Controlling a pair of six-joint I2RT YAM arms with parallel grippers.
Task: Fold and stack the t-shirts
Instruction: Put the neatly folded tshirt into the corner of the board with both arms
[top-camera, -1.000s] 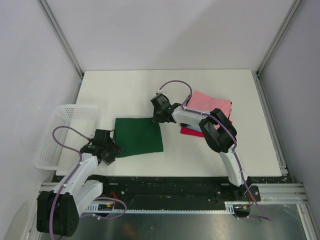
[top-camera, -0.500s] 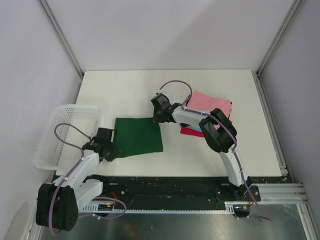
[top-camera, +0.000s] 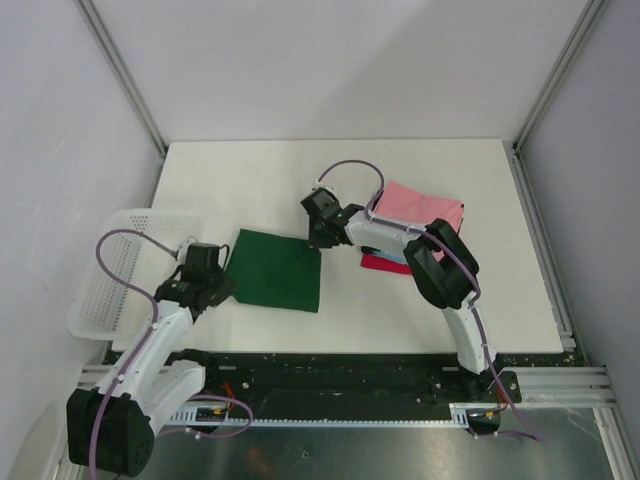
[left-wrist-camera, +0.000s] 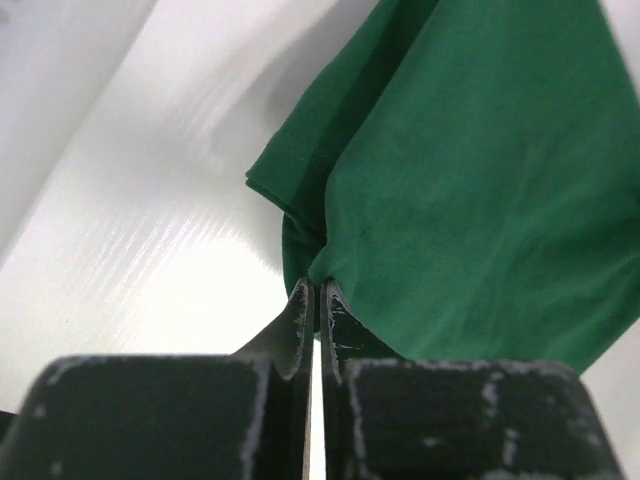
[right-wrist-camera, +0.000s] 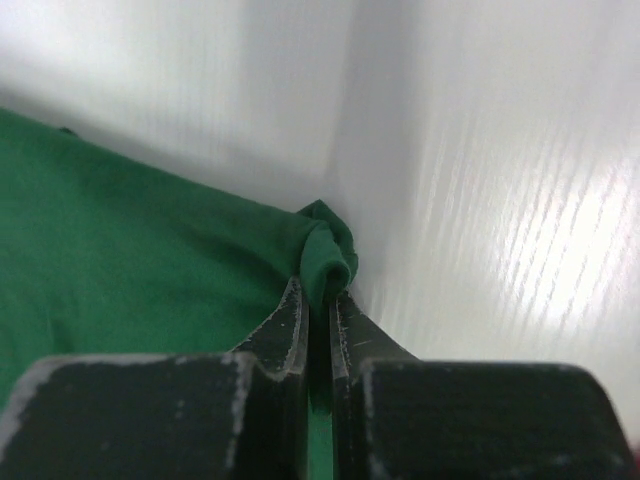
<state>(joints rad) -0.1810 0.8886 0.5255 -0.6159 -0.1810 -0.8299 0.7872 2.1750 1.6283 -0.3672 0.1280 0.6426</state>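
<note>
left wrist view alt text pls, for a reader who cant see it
The left arm's black jaws are pinched shut on a folded corner of the plain dark green cloth t-shirt, seen from close behind. The shirt fills the upper right of the frame; glossy white table shows at the left.

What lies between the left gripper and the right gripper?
The green t-shirt fills that stretch: the left gripper pinches one corner, the right gripper the opposite one. The top view shows it.

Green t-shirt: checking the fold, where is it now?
In the top view the green t-shirt lies left of centre, between the white basket and the pink-topped stack.
</note>
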